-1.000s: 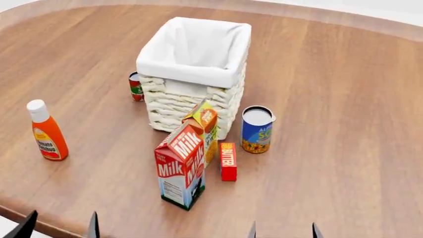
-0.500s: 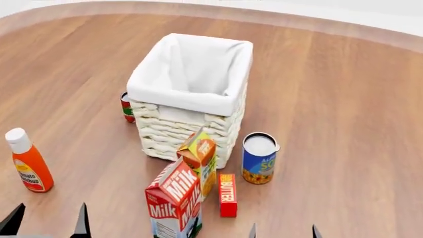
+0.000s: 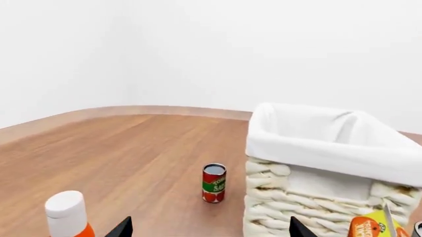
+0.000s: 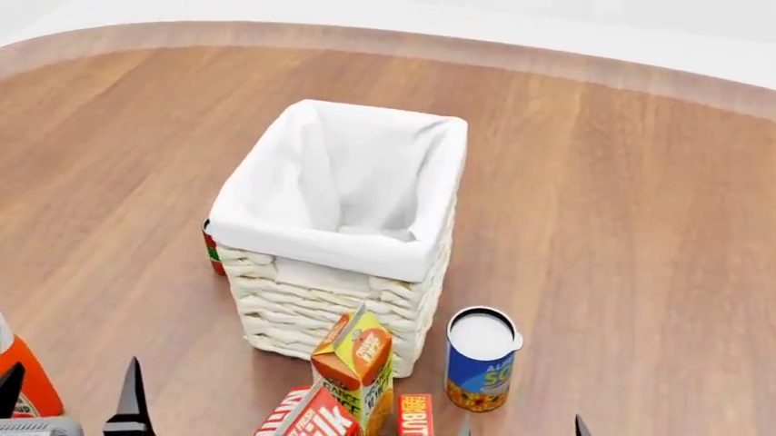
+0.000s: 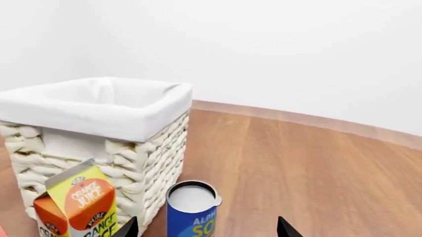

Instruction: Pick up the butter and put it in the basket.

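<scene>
The butter (image 4: 416, 416) is a small red box lying on the table at the bottom edge of the head view, only its far end showing, between the milk carton (image 4: 303, 420) and the soup can (image 4: 482, 359). The basket (image 4: 327, 243) stands just beyond it, white liner folded over the rim, nothing visible inside; it also shows in the left wrist view (image 3: 329, 148) and right wrist view (image 5: 99, 113). My left gripper (image 4: 69, 401) (image 3: 209, 228) is open and empty. My right gripper (image 4: 522, 427) (image 5: 207, 229) is open and empty, near the soup can (image 5: 191, 210).
An orange juice carton (image 4: 358, 363) (image 5: 76, 207) stands against the basket's front. A ketchup bottle (image 4: 18, 381) (image 3: 66, 212) is by my left gripper. A small tomato sauce can (image 3: 214, 182) (image 4: 213, 250) stands beside the basket's left wall. The round wooden table's edge (image 4: 363, 38) curves behind.
Everything has slid down in the head view: the butter and milk carton are now cut off at the bottom edge and the basket sits mid-frame. Both grippers stay open and empty.
</scene>
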`<state>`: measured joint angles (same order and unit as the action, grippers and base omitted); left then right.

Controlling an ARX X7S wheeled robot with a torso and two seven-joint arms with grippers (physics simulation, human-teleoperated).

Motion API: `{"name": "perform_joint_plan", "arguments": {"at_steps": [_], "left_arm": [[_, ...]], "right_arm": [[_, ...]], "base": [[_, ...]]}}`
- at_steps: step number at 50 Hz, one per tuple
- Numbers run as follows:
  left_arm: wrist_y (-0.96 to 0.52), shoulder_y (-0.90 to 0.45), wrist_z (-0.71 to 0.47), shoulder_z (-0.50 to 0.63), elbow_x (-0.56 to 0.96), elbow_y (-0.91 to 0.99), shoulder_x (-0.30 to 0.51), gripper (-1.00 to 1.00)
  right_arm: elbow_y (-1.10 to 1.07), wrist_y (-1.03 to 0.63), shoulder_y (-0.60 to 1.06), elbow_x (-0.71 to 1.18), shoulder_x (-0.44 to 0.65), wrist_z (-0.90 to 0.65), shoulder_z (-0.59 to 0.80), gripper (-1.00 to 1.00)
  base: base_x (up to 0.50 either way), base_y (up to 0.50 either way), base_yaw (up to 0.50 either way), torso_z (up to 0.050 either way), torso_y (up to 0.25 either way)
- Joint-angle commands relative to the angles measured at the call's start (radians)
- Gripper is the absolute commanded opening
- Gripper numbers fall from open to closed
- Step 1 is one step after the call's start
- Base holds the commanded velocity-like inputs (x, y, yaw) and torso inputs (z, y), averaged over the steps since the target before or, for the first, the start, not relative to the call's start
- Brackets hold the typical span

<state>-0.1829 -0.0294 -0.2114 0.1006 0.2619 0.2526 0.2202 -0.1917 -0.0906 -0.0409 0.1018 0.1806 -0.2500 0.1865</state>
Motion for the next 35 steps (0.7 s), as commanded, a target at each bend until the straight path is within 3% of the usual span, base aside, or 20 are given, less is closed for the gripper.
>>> {"name": "perform_joint_plan", "arguments": {"at_steps": [1, 32, 35], "left_arm": [[0.011, -0.001, -0.008, 0.002, -0.001, 0.002, 0.005, 1.00], [-0.003, -0.042, -0.040, -0.025, 0.028, -0.002, 0.020, 1.00], [-0.055, -0.052, -0.048, -0.042, 0.062, 0.019, 0.030, 1.00]], "right_arm": [[-0.002, -0.006, 0.001, 0.001, 0.003, -0.013, 0.006, 1.00], [0.009, 0.002, 0.006, 0.011, 0.019, -0.025, 0.025, 1.00], [0.036, 0.066, 0.000, 0.009, 0.021, -0.017, 0.032, 1.00]], "base": [[0.00, 0.00, 0.00, 0.000, 0.000], [0.00, 0.00, 0.00, 0.000, -0.234], [0.00, 0.00, 0.00, 0.000, 0.000]]}}
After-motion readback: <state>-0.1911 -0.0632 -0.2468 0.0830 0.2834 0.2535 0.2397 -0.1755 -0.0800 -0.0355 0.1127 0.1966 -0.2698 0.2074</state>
